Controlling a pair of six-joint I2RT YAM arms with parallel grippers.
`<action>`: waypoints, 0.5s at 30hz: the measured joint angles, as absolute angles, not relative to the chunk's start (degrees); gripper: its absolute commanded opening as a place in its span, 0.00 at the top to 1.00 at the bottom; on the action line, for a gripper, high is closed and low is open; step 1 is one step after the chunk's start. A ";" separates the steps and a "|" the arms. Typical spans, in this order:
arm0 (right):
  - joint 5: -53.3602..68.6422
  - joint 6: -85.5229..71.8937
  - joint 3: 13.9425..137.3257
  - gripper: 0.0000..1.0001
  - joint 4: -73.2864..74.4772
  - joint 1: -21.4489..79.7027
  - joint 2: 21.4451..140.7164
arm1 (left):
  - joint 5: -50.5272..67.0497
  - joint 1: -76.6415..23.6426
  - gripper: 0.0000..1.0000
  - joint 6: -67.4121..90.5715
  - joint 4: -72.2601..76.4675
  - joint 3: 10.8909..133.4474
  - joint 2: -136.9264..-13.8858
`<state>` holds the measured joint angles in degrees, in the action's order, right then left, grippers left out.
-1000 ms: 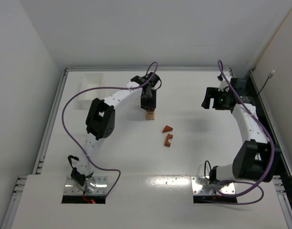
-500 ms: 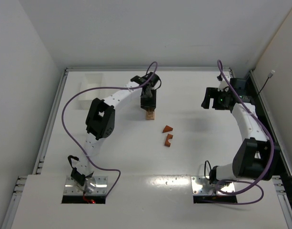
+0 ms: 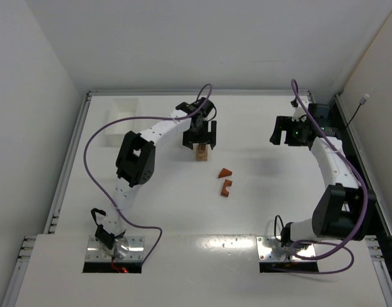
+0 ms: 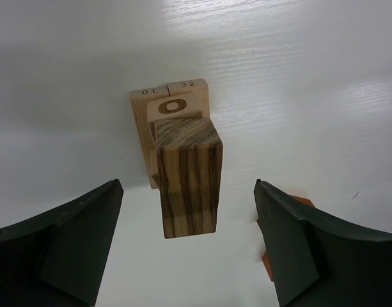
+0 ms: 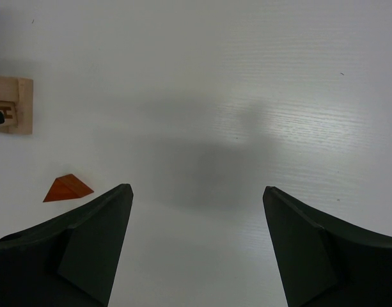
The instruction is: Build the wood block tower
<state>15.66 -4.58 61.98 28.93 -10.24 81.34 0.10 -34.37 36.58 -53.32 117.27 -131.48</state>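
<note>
The tower (image 3: 201,153) stands mid-table, two blocks wide at its base. In the left wrist view its top is a dark-striped wood block (image 4: 188,181) resting on tan lettered blocks (image 4: 165,103). My left gripper (image 3: 201,139) hangs just above it, open, its fingers apart from the block on either side. One reddish-brown wedge and one arch-shaped block lie on the table right of the tower. My right gripper (image 3: 286,133) is open and holds nothing far to the right; its view shows the tower (image 5: 11,105) and one wedge (image 5: 68,188) at the left.
A white tray (image 3: 122,119) sits at the back left, near the table's raised edge. An orange wedge (image 4: 267,265) shows beside my left gripper's right finger. The right arm arches along the table's right edge.
My left gripper's jaws have swung wide apart and let go of the striped block, which stays on top of the tower. The right arm has not moved.
</note>
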 measured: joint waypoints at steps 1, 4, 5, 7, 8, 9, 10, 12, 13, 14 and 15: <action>15.66 -4.58 61.98 0.20 28.93 -10.24 81.34 | 0.16 -34.37 0.17 36.53 -53.23 117.27 -131.50; 15.57 -4.58 61.98 0.20 28.93 -10.24 81.34 | 0.25 -34.37 0.14 36.36 -53.21 117.27 -131.48; 15.46 -4.58 61.98 0.20 28.93 -10.24 81.34 | 0.27 -34.37 0.14 36.29 -53.19 117.27 -131.50; 15.40 -4.58 61.98 0.20 28.93 -10.24 81.34 | 0.27 -34.37 0.14 36.25 -53.10 117.27 -131.50; 15.40 -4.58 61.98 0.20 28.93 -10.24 81.34 | 0.27 -34.37 0.14 36.23 -53.04 117.27 -131.48; 15.38 -4.58 61.98 0.20 28.93 -10.24 81.34 | 0.27 -34.37 0.14 36.23 -53.01 117.27 -131.48; 15.38 -4.58 61.98 0.20 28.93 -10.24 81.34 | 0.27 -34.37 0.14 36.23 -53.01 117.27 -131.48; 15.38 -4.58 61.98 0.20 28.93 -10.24 81.34 | 0.25 -34.39 0.14 36.23 -53.04 117.27 -131.48; 15.38 -4.58 61.98 0.20 28.93 -10.24 81.34 | 0.25 -34.39 0.14 36.12 -53.01 117.27 -131.48; 15.40 -4.58 61.98 0.20 28.93 -10.24 81.34 | 0.23 -34.39 0.18 36.05 -52.99 117.27 -131.48; 15.40 -4.58 61.98 0.20 28.93 -10.24 81.34 | 0.23 -34.39 0.18 36.05 -52.93 117.27 -131.48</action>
<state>15.40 -4.58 61.98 28.93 -10.24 81.34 0.23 -34.39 36.05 -52.93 117.27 -131.48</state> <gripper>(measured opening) 0.805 0.842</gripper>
